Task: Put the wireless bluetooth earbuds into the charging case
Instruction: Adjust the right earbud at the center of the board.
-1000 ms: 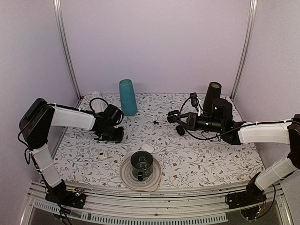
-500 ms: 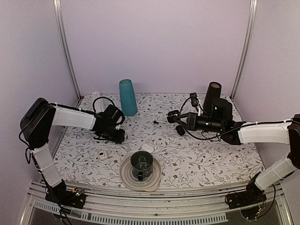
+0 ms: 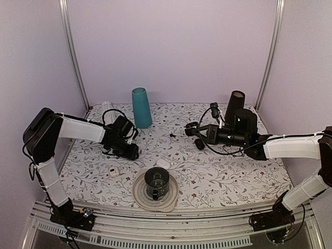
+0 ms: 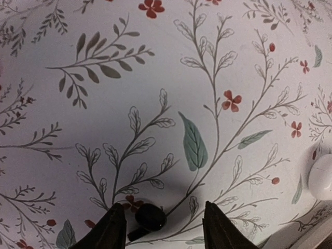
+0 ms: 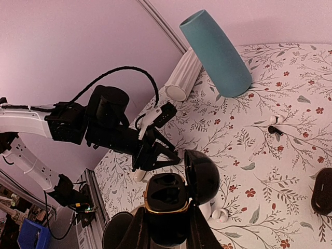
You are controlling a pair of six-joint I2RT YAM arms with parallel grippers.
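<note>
In the left wrist view a tiny glossy black earbud (image 4: 150, 217) lies on the floral tablecloth. It sits between the fingers of my left gripper (image 4: 165, 208), close to the left finger, and the jaws stand open around it without pinching it. My right gripper (image 5: 166, 213) is shut on the black charging case (image 5: 167, 193), which has a gold rim. Its lid (image 5: 203, 175) is swung open and both sockets look empty. In the top view the case hangs above the table at centre right (image 3: 191, 129). A second earbud (image 3: 173, 135) lies on the cloth ahead of it.
A teal cup (image 3: 141, 107) and a white ribbed cylinder (image 3: 106, 106) stand at the back left, and a black cylinder (image 3: 239, 115) at the back right. A black oval pod (image 3: 199, 144) lies mid-table. A plate (image 3: 139, 194) with a dark cup sits at the front, with small white pieces (image 3: 163, 163) nearby.
My left gripper has turned slightly over the cloth and its jaws have spread wider. The right arm and the case have stayed still.
</note>
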